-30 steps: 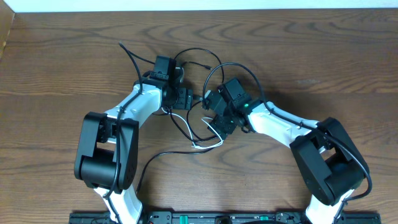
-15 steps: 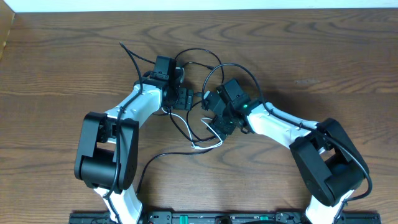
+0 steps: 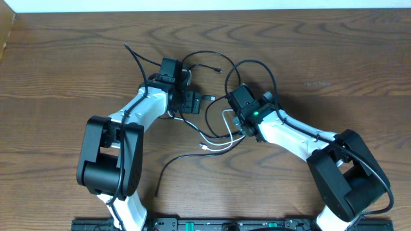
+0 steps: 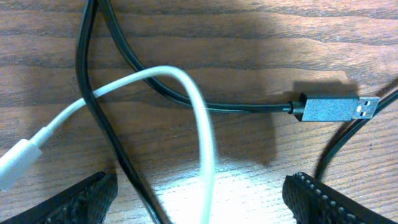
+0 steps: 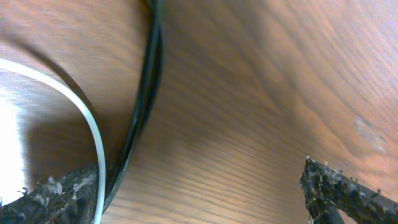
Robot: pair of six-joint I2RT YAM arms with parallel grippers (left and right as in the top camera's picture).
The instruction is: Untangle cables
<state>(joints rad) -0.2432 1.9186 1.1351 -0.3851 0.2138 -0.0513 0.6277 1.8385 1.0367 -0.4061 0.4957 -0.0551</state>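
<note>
Overhead, the cables (image 3: 221, 142) lie in a loose knot mid-table, right between the two arms. The left gripper (image 3: 191, 101) hangs over the knot's left side with its jaws spread wide and nothing held. Left wrist view: the white cable (image 4: 204, 124) arcs across a black cord (image 4: 249, 107) that ends in a USB plug (image 4: 333, 107). The right gripper (image 5: 199, 199) is also fully spread and empty, with white and black strands running close by one finger.

The best move here, I reckon, is to take one strand only. Close on the white loop clear of the crossing and draw it out slowly, so no black cord gets pinched along with it.

The wood-grain table (image 3: 334, 51) looks smooth, so the cords should slide. A pale strip (image 3: 212, 4) runs along the far edge, possibly a wall.
</note>
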